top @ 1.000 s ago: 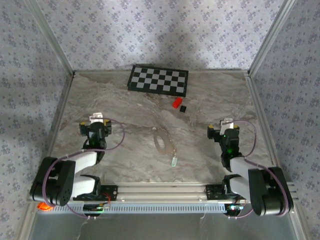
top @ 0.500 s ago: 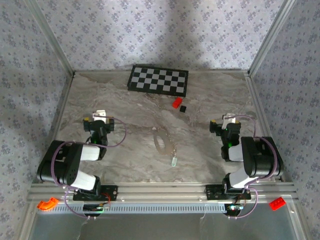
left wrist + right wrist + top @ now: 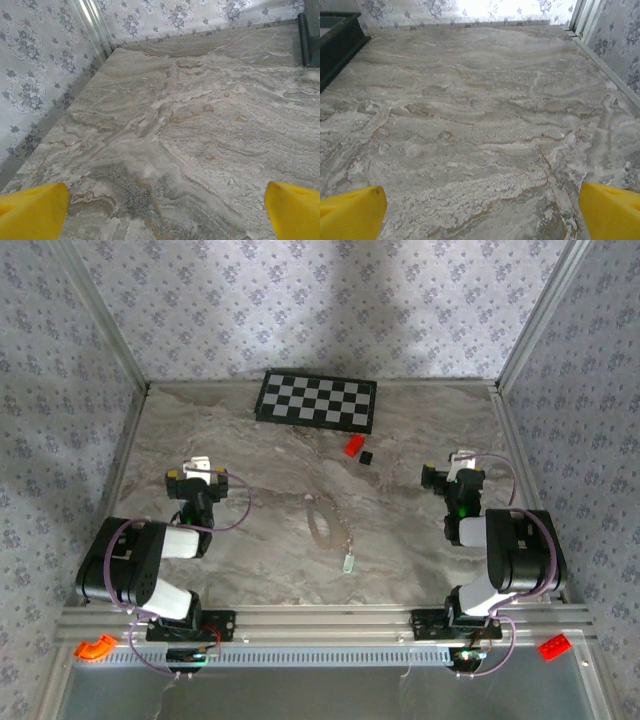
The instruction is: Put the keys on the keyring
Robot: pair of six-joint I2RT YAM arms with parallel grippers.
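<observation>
A thin wire keyring (image 3: 321,519) with a fine chain lies flat on the marble table near its middle. Just below it, at the chain's end, lies a small pale key (image 3: 348,563). My left gripper (image 3: 194,476) hovers at the left, well apart from the ring. In the left wrist view its yellow fingertips (image 3: 35,210) stand wide, so the left gripper (image 3: 165,212) is open over bare marble. My right gripper (image 3: 456,469) sits at the right, also far from the ring. The right gripper (image 3: 482,212) is open too, with yellow fingertips (image 3: 610,210) at both lower corners.
A black-and-white checkerboard (image 3: 317,400) lies at the back of the table. A small red block (image 3: 353,446) and a black cube (image 3: 367,456) sit in front of it. Patterned walls with metal frames (image 3: 520,340) close in the sides.
Both arms have moved with their grippers kept level; the left gripper moved slightly toward the back of the table, the right gripper moved farther back and a little right. Keyring and key have not moved.
</observation>
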